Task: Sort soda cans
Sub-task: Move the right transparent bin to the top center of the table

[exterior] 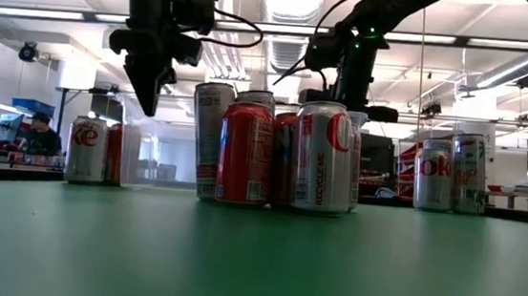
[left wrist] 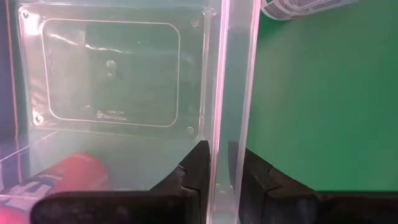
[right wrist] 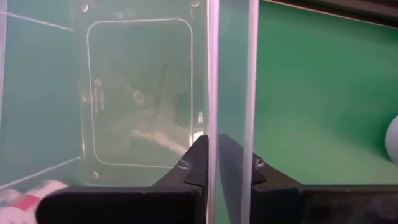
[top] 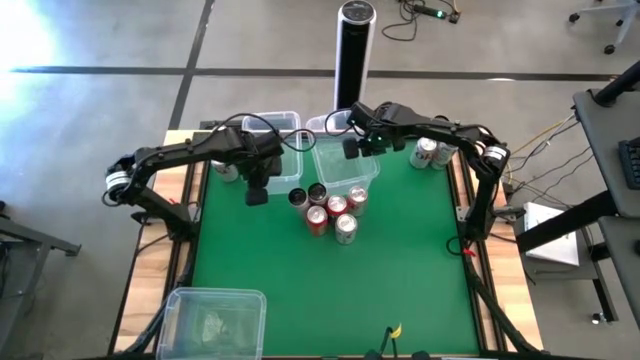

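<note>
Our left gripper (left wrist: 219,163) has its two fingers nearly together, pinching the thin clear wall of the left bin (top: 285,125) between them; our right gripper (right wrist: 217,157) does the same, its fingers closed on the wall of the middle bin (top: 345,168). In the high view the left gripper (top: 258,190) hangs over the near side of its bin at the far left of the green table (top: 420,260), and the right gripper (top: 353,145) sits over the far side of the other bin, near the far edge at the middle. A red can (left wrist: 71,177) stands outside the left bin, seen through its clear wall. Just toward the table's centre from the middle bin stands a tight cluster of soda cans (top: 328,212), red, dark and silver, touching one another. Two more silver cans (top: 430,152) stand at the far right corner, and another can (top: 226,170) stands at the far left edge. A third clear bin (top: 215,318) rests at the near left corner.
</note>
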Controlling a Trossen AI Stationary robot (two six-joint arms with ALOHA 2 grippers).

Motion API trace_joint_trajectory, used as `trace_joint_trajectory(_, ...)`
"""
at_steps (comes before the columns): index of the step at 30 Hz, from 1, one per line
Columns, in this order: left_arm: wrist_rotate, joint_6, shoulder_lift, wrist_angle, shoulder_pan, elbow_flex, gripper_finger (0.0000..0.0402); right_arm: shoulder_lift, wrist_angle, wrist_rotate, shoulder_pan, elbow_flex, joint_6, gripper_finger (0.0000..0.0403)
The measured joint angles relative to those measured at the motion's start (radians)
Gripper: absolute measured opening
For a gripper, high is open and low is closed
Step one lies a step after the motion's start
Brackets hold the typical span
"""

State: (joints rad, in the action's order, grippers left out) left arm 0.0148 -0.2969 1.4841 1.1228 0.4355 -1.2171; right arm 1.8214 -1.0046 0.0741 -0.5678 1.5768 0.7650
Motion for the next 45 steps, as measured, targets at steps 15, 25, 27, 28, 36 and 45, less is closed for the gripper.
trace_joint_trajectory(15, 0.002, -0.052, 0.0, -0.004, 0.0, 0.0, 0.0036, 0.0, 0.023, 0.055, -0.019, -0.001, 0.13, 0.0032)
trace_joint_trajectory(25, 0.003, -0.185, 0.0, 0.018, 0.002, 0.0, 0.0035, 0.047, 0.126, 0.079, -0.005, -0.001, 0.22, 0.0053)
trace_joint_trajectory(27, 0.002, -0.163, 0.0, 0.015, 0.002, 0.0, 0.0035, 0.053, 0.147, 0.1, -0.002, -0.001, 0.231, 0.0057)
trace_joint_trajectory(28, 0.002, -0.149, 0.0, 0.012, 0.002, 0.0, 0.0035, 0.055, 0.157, 0.103, -0.002, -0.001, 0.23, 0.0059)
trace_joint_trajectory(36, 0.0, -0.122, 0.0, 0.001, 0.002, 0.0, 0.0035, 0.056, 0.18, 0.086, 0.0, -0.002, 0.105, 0.0078)
trace_joint_trajectory(45, 0.038, -0.113, 0.0, 0.001, 0.009, 0.0, 0.0035, 0.055, 0.178, 0.084, -0.002, -0.002, -0.065, 0.0108)
